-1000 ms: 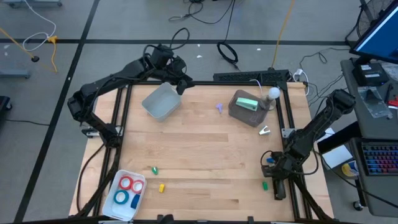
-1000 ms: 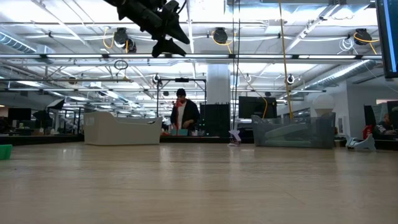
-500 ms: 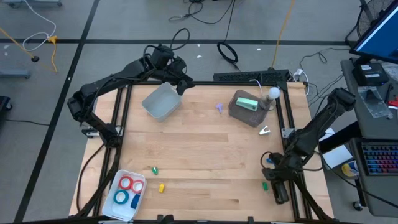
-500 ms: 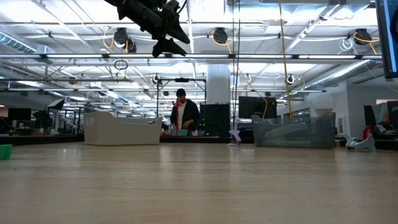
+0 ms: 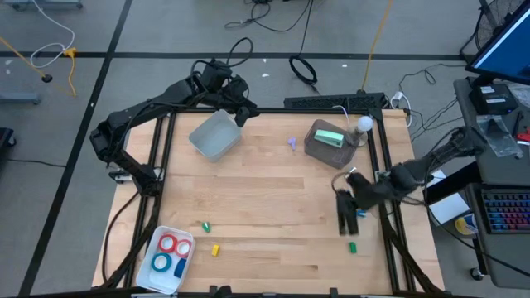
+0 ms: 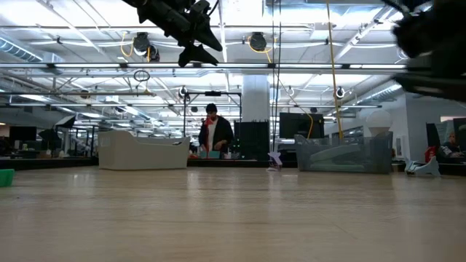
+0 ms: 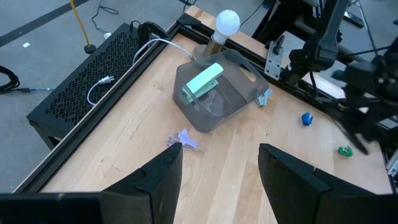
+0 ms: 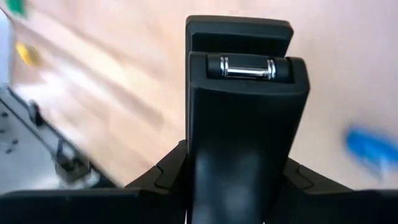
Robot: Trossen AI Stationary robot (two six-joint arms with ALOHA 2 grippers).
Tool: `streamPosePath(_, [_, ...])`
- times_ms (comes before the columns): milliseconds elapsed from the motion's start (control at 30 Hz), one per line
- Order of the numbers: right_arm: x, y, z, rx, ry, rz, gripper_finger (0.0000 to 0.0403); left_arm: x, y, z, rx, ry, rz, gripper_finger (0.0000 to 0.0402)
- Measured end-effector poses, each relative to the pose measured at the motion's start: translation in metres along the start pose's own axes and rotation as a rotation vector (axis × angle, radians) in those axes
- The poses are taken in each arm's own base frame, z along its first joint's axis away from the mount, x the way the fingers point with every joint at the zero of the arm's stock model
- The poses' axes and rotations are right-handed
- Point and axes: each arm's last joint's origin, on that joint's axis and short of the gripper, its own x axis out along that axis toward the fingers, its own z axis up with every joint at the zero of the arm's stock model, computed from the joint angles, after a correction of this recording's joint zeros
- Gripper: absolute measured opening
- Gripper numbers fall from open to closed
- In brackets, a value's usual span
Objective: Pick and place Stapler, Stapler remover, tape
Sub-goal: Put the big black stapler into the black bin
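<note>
Both arms are black, built from long thin links with thick rounded joints. The left arm (image 5: 145, 112) carries a black cable looping behind its wrist. The right gripper (image 8: 239, 134) has flat matte black fingers and holds a black stapler with a small shiny metal pin.

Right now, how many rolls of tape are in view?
4: two red rolls and two blue rolls, all in the white tray at the table's near-left corner. None seem hidden.
</note>
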Motion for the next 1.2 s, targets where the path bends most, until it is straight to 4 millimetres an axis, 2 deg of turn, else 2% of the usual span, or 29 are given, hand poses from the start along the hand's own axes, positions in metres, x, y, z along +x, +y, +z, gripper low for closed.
streamPosePath(233, [-0.005,0.009,0.06,-0.187,-0.286,0.063,0.0128,0.0,0.0,0.0,0.007,0.0,0.0,0.0209])
streamPosePath(533, [-0.024,0.0,0.125,-0.397,-0.596,0.011,0.0128,0.0,0.0,0.0,0.007,0.001,-0.001,0.0209])
streamPosePath(733, [-0.055,-0.011,0.153,-0.388,-0.516,-0.178,0.0128,0.0,0.0,0.0,0.007,0.001,-0.001,0.0209])
streamPosePath(900, [-0.077,-0.003,0.183,-0.46,-0.44,-0.328,0.0128,0.0,0.0,0.0,0.007,0.001,-0.001,0.0209])
streamPosePath(1033, [-0.071,0.003,0.214,-0.569,-0.348,-0.414,0.0128,0.0,0.0,0.0,0.007,0.001,-0.002,0.0209])
streamPosePath(1200, [-0.041,0.0,0.244,-0.694,-0.151,-0.491,0.0128,0.0,0.0,0.0,0.008,0.001,-0.002,0.0209])
